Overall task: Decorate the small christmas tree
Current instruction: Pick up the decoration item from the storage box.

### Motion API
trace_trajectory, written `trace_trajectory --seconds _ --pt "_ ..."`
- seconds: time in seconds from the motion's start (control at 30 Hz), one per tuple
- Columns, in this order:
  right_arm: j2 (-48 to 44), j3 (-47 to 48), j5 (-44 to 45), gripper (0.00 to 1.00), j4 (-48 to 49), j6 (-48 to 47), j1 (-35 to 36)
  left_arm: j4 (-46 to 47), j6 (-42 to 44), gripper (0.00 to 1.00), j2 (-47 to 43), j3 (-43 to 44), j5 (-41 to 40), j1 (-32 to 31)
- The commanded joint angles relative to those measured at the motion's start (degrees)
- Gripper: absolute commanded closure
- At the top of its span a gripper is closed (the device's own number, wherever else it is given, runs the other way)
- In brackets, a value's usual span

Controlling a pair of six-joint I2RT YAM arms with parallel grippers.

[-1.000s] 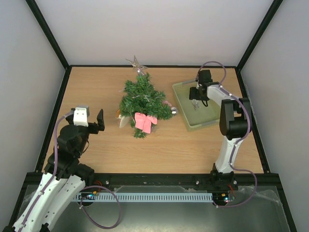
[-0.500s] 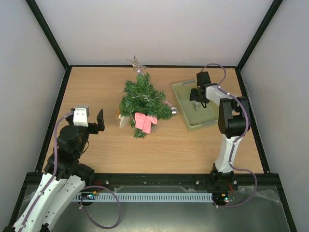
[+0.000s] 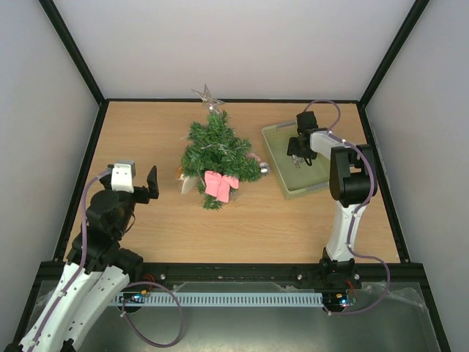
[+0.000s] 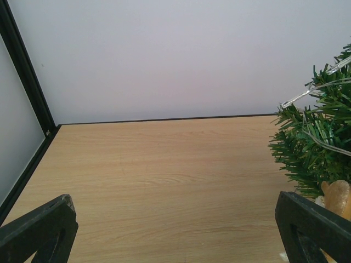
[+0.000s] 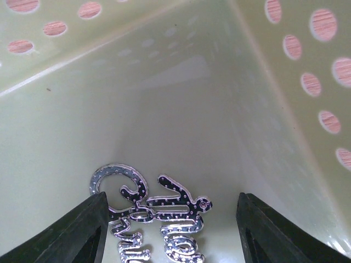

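Scene: two robot arms at near edge of a wooden bench (image 3: 146, 132), seen from above, plus one close view per wrist.
Task item: small christmas tree (image 3: 218, 150), dark green mini fir, about mid bench, apart from both arms. Looks upright, tho the angle makes that hard to tell.
Already on tree: silver star (image 3: 207, 96) at tip, pink bow (image 3: 220, 185) low on near side, silver ball (image 3: 264, 169) on right side, tan ornament (image 3: 183, 182) on left side, clear wire strand (image 4: 299, 97) thru branches.
Container: pale green basket (image 3: 272, 158) w/ holes in its walls, toward far right corner of bench, just right of tree.
In basket: silver script ornament (image 5: 118, 181), glittery, lying flat on basket floor near a wall corner.
Right tool (image 5: 171, 200): down inside basket, jaws approx halfway apart, one each side of silver script ornament, gripping nothing.
Left tool (image 4: 173, 203): jaws fully apart, holds nothing, hovers over left side of bench facing far edge, tree branches at its right.
Step in hand (judgement): pick up silver script ornament w/ right tool.
How to do it well: lower til jaw tips reach basket floor, keep ornament centred btwn jaws, close across its narrow width. It's thin & flat, so a shallow pinch may slip. Lift straight up past basket wall before swinging to tree.
Risk: tool shoves ornament into wall corner or drags the light basket.
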Motion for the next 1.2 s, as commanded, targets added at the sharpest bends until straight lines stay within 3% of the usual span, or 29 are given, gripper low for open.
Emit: trace_trajectory --seconds 0.0,0.67,0.93,1.17 --pt "1.38 0.96 0.92 0.38 -0.94 0.34 0.15 1.74 0.67 0.00 -0.65 -0.53 -0.47 -0.22" --pt "-0.89 -0.77 -4.33 0.77 3.06 -1.91 0.11 1.66 0.63 0.00 -0.92 -0.50 -0.61 -0.31" --pt "-3.23 -1.29 -13.17 0.98 5.50 -1.95 -0.35 1.71 0.63 0.00 -0.92 -0.50 -0.58 -0.31" --pt "-5.52 -2.33 -22.56 0.98 8.39 -0.52 -1.09 1.62 0.64 0.00 -1.00 -0.48 -0.67 -0.31"
